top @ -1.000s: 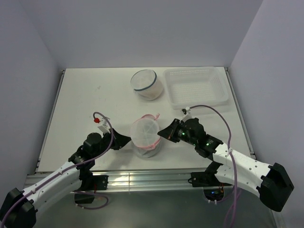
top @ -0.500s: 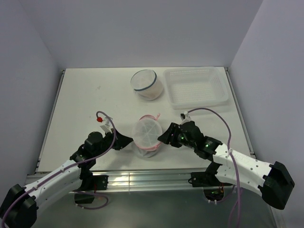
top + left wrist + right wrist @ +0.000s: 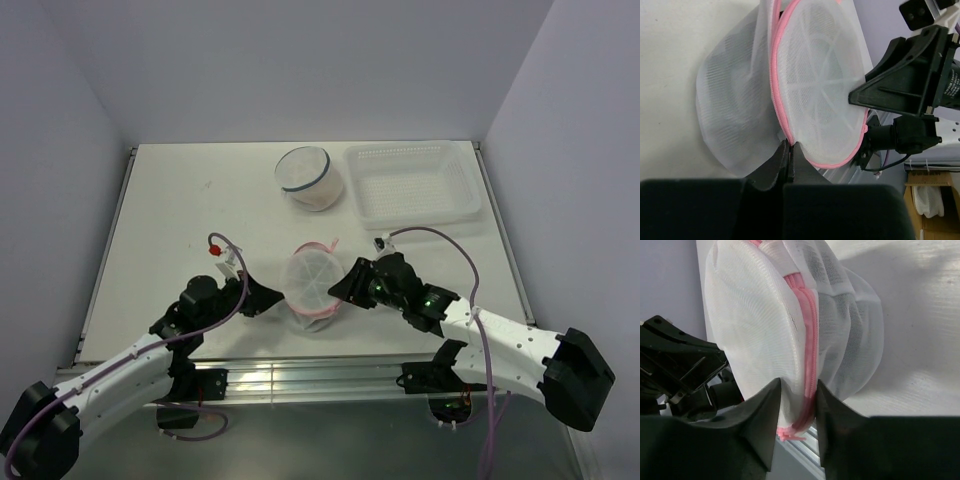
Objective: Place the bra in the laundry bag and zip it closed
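The white mesh laundry bag [image 3: 312, 285] with a pink zipper stands at the table's near centre, its round lid tilted up. My left gripper [image 3: 274, 299] is shut on the bag's pink zipper edge [image 3: 774, 90] at the left side, fingertips together [image 3: 789, 146]. My right gripper [image 3: 342, 288] is closing on the bag's right rim: mesh and the pink zipper [image 3: 810, 340] sit bunched between its fingers [image 3: 796, 390], a pink tab [image 3: 787, 432] hanging below. The bra is not clearly seen; only a greyish shade shows through the mesh [image 3: 730, 115].
A second round mesh bag with a blue rim [image 3: 310, 178] stands at the back centre. A white perforated tray [image 3: 412, 182] lies at the back right. The table's metal front rail [image 3: 300, 378] runs just below the bag.
My right gripper has come down a little at the bag's rim. My left gripper has closed in a little from the left. The bag's lid has shifted slightly right.
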`<state>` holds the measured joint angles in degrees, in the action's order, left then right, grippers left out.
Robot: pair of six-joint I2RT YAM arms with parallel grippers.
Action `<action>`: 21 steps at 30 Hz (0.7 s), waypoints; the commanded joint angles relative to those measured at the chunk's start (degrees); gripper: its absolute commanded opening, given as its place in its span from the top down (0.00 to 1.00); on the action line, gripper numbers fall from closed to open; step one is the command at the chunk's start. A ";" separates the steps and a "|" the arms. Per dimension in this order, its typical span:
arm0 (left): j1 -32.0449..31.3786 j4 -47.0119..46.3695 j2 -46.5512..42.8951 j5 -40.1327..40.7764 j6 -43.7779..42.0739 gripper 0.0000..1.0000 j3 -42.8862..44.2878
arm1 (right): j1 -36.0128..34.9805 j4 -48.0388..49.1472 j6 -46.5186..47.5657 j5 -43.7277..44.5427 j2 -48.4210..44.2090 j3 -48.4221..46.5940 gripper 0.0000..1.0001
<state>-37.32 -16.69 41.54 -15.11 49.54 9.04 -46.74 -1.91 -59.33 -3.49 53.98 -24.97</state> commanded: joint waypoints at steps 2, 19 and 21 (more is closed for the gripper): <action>0.06 -2.48 1.52 -4.13 -5.23 1.00 4.66 | -0.02 5.52 -1.40 -0.73 1.56 -0.51 0.74; -0.03 14.48 -7.51 7.72 -9.63 0.44 14.51 | -1.86 8.60 -18.27 12.26 -2.82 3.88 1.00; 0.06 17.73 -10.32 9.22 -9.72 0.45 15.39 | -2.47 6.49 -19.24 16.20 -3.52 2.65 1.00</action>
<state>-37.21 -4.08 34.44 -10.26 41.21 21.28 -48.01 4.95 -74.02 3.62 52.34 -20.56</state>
